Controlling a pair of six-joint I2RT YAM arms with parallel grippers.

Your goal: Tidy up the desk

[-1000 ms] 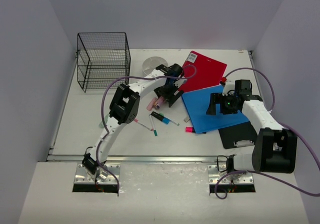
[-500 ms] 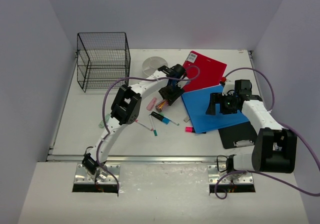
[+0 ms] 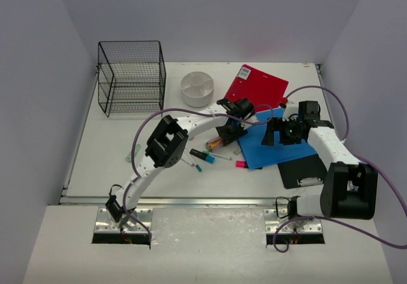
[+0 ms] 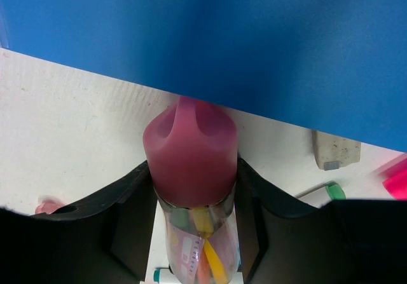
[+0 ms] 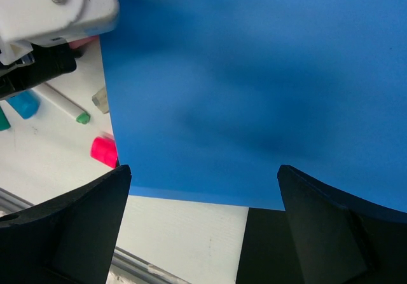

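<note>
Pen tube (image 4: pixel 191 163), pink-capped, sits clamped in the left jaws on the table (image 3: pixel 102 157) beside the blue folder (image 5: pixel 254 74). The right jaws hang open above that folder.

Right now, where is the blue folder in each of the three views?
Top external: blue folder, right of centre.
Left wrist: across the top of the picture.
Right wrist: fills most of the picture.
Shared landmark: the bright pink marker beside the folder's edge.

left pincer (image 4: pixel 194 173) clamped pink-capped tube (image 4: pixel 189 145), shifted rightward
</note>
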